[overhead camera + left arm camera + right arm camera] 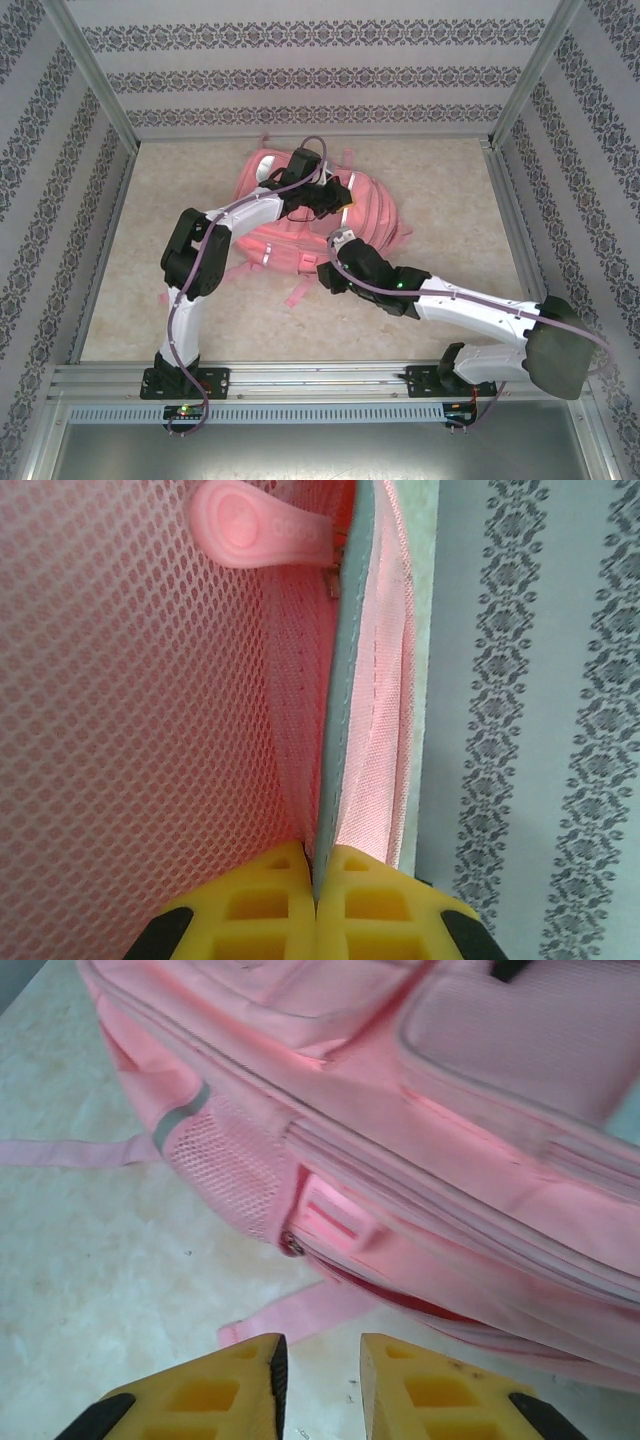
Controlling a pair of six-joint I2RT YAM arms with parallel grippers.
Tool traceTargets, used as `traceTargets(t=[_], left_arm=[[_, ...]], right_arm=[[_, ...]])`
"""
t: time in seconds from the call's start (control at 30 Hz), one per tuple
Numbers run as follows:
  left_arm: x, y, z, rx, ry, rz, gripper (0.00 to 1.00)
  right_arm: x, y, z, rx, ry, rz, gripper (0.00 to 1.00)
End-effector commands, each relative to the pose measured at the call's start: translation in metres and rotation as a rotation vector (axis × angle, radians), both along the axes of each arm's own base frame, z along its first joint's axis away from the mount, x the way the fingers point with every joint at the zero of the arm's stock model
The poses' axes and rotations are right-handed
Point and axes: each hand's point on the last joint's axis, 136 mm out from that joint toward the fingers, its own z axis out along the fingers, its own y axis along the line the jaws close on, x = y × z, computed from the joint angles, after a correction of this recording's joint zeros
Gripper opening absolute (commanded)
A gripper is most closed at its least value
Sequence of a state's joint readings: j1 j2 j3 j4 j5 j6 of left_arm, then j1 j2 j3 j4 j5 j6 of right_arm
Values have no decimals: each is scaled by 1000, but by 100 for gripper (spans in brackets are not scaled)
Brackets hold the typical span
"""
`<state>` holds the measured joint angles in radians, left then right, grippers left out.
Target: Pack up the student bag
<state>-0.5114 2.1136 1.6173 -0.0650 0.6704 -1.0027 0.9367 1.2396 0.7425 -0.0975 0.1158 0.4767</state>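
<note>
Before me lies a pale, marbled tabletop (440, 200), walled on three sides by wallpaper (300, 75) with dark floral bands. Silver metal posts (93, 75) rise at the far corners. A metal rail (330, 378) crosses the near edge, a slotted strip (320, 412) just beside it.

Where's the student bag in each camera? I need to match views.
Top external: student bag lies centre, slightly towards the back.
Left wrist: its pink mesh covers the left half; left gripper pinches a fabric edge.
Right wrist: upper right, above the open right gripper.
Shared landmark: loose pink strap, top and right wrist views.
</note>
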Motion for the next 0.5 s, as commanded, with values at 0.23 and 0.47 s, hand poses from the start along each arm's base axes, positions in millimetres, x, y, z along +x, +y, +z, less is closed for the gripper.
traceTargets(t=[0.23,0.47], left_arm=[[-23,43,84,27,-202,76,64],[-70,122,120,133,-294,164,77]], right_arm=[[-24,6,-35,-78,-213,338,39],[-16,26,-61,-61,-349,417,39]])
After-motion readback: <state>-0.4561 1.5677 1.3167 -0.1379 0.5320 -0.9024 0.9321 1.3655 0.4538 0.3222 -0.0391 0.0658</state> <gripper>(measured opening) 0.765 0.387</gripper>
